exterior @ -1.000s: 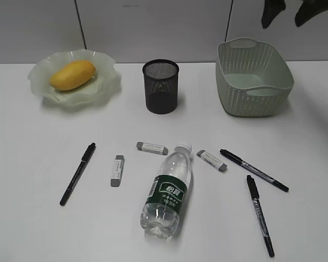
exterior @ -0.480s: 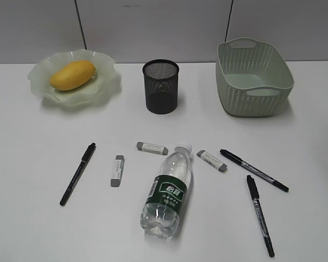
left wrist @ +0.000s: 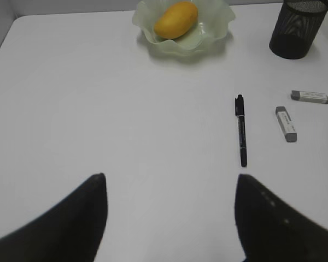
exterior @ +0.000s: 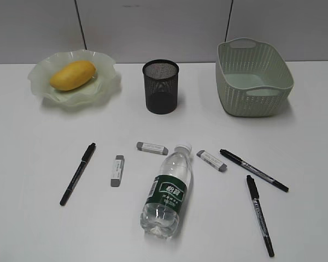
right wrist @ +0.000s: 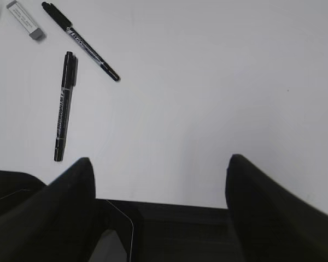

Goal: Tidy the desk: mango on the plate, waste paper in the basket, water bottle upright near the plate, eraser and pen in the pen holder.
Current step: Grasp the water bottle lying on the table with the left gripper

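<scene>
**Both grippers wide open, holding nothing**

Near the desk's (exterior: 33, 136) back left corner, the mango (exterior: 72, 75) lay on the plate (exterior: 106, 82). The water bottle (exterior: 168, 192) lay on its side near the front edge. The left gripper (left wrist: 169, 188) and right gripper (right wrist: 158, 169) gaped empty.

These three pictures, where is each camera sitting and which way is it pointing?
Exterior view: in front of the desk, raised, slanting down at the mango, pen holder, basket and lying water bottle; no robot parts show.
Left wrist view: on the left arm, looking forward over its open left end effector toward the plate.
Right wrist view: on the right arm, looking down past its open right end effector at two pens.
Shared: mango, plate and pen holder appear in exterior and left wrist views.
</scene>
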